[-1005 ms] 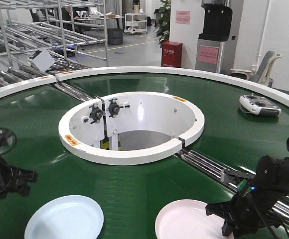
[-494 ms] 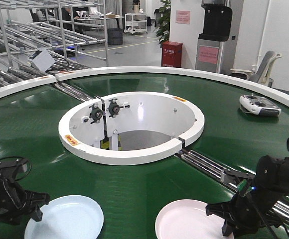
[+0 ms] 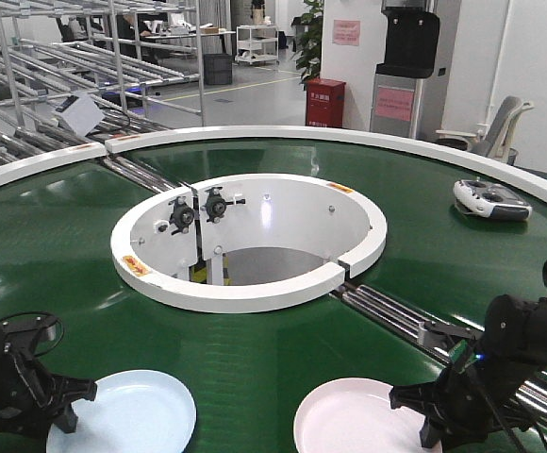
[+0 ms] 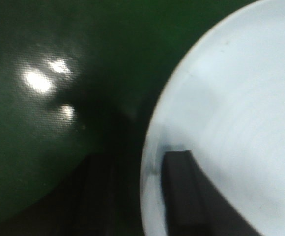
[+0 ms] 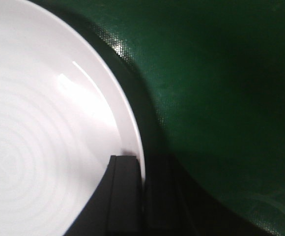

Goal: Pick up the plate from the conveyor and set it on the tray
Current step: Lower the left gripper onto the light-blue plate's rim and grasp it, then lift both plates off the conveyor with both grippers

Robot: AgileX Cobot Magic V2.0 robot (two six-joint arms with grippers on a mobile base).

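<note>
Your right claw (image 5: 142, 162) pinched the stiff, slick pink plate (image 5: 44, 123) by its rim; your left claw (image 4: 135, 164), spread, straddled the blue plate (image 4: 231, 123) at its rim.

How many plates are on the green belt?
2: a pale blue plate at the front left, a pinkish plate at the front right. More may lie outside the frame.

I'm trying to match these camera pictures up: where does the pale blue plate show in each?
Front view: pale blue plate, bottom left.
Left wrist view: fills the right side.
Right wrist view: absent; that is the white plate.
Shared landmark: the dark green conveyor.
</note>
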